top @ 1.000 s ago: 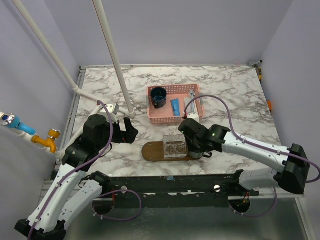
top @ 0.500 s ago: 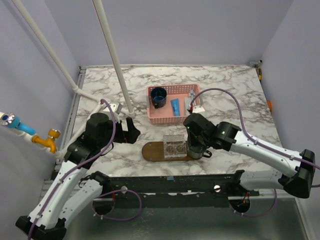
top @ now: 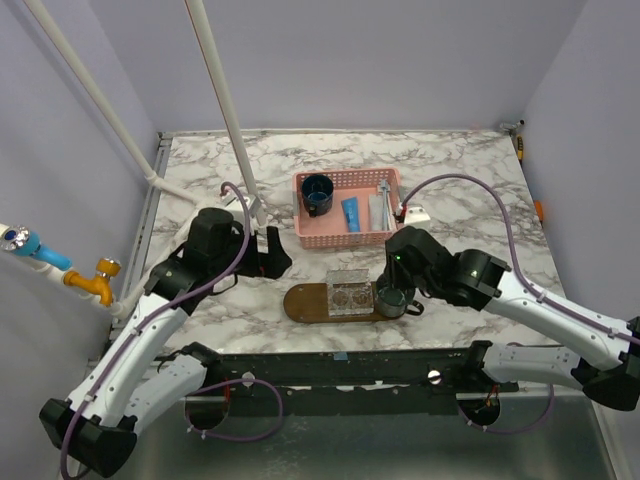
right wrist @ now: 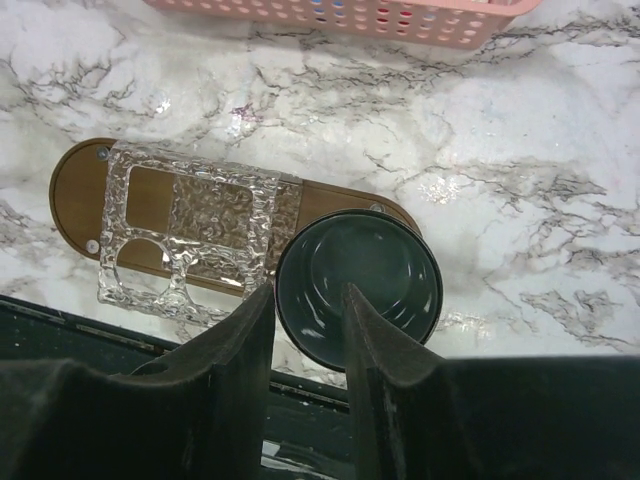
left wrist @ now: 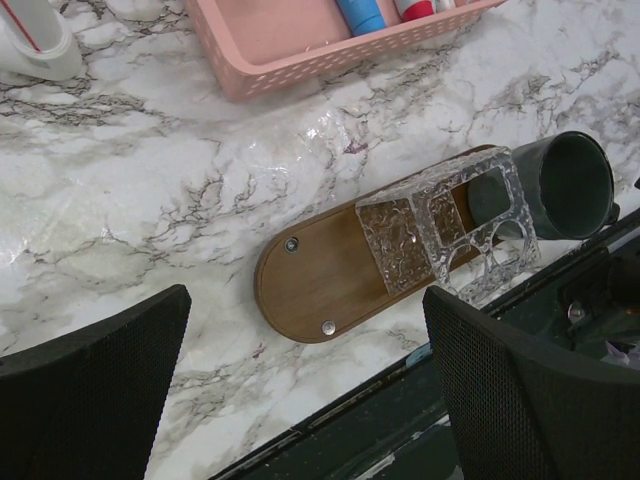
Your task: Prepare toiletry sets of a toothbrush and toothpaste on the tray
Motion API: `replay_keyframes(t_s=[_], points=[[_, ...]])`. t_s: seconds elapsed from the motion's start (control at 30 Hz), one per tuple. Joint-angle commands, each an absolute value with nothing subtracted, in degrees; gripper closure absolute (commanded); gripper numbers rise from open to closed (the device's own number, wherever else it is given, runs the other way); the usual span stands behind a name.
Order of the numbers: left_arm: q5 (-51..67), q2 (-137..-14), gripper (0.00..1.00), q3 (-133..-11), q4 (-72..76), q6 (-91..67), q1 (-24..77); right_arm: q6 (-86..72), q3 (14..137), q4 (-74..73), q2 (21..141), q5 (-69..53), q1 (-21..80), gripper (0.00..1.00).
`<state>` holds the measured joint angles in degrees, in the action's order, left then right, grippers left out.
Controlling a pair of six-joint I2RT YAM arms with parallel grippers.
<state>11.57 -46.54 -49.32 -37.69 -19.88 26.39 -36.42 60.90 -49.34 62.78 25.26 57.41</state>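
Observation:
The dark wooden tray (top: 305, 304) (left wrist: 310, 285) (right wrist: 72, 178) lies near the table's front edge. A dark blue-green cup (top: 390, 300) (right wrist: 372, 280) stands upright on its right end. My right gripper (top: 392, 288) (right wrist: 306, 298) is open and above the cup, with a clear gap. My left gripper (top: 272, 255) (left wrist: 308, 300) hovers wide open and empty to the left of the tray. A blue toothpaste tube (top: 350, 212) (left wrist: 360, 12) and a white toothbrush (top: 377, 207) lie in the pink basket (top: 304, 228).
A clear textured glass holder (top: 350, 293) (left wrist: 440, 230) (right wrist: 185, 235) sits on the tray beside the cup. A second dark cup (top: 318, 192) stands in the basket's left end. White poles (top: 225, 110) rise at the left. A black rail (top: 340, 365) runs along the front edge.
My right gripper's jaws have widened above the cup, and its arm has shifted right. My left arm has swung right, closer to the tray.

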Motion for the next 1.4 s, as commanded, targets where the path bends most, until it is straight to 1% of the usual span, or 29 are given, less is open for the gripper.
replay_keyframes(t_s=[0.0, 0.4, 0.57, 0.77, 0.9, 1.0, 1.1, 1.23, 1.3, 1.37], points=[[14.2, -50.4, 0.01, -54.4, -37.2, -19.9, 27.3, -36.9, 58.7, -48.0, 59.0, 28.2, 57.8, 0.63], [7.0, -62.5, 0.01, -64.8, -37.3, -24.0, 34.5, -36.0, 57.4, -46.0, 56.8, 29.6, 57.8, 0.6], [3.8, -67.8, 0.01, -71.3, -38.1, -25.4, 37.0, -35.6, 57.3, -44.8, 56.1, 29.6, 57.8, 0.59], [0.5, -75.8, 0.01, -80.6, -39.8, -26.0, 38.1, -35.1, 57.8, -44.5, 55.5, 29.4, 57.8, 0.58], [-4.9, -82.6, 0.01, -89.6, -42.9, -25.2, 38.1, -34.8, 57.8, -44.5, 54.3, 29.6, 57.8, 0.57], [-6.5, -87.4, 0.01, -95.9, -43.3, -24.3, 37.3, -34.5, 57.9, -44.6, 53.1, 29.9, 57.8, 0.56], [-2.7, -92.9, 0.01, -102.1, -44.3, -25.9, 34.2, -34.3, 57.9, -44.9, 52.1, 30.2, 57.8, 0.55], [12.6, -98.4, 0.01, -104.4, -40.9, -30.5, 26.9, -34.1, 57.2, -45.2, 50.7, 30.7, 57.8, 0.54], [13.2, -99.3, 0.01, -103.6, -38.6, -32.0, 25.3, -34.0, 56.7, -45.2, 49.9, 30.9, 57.8, 0.53], [10.1, -101.1, 0.01, -106.0, -40.4, -31.1, 25.1, -34.0, 56.2, -45.2, 49.4, 31.2, 57.8, 0.53]])
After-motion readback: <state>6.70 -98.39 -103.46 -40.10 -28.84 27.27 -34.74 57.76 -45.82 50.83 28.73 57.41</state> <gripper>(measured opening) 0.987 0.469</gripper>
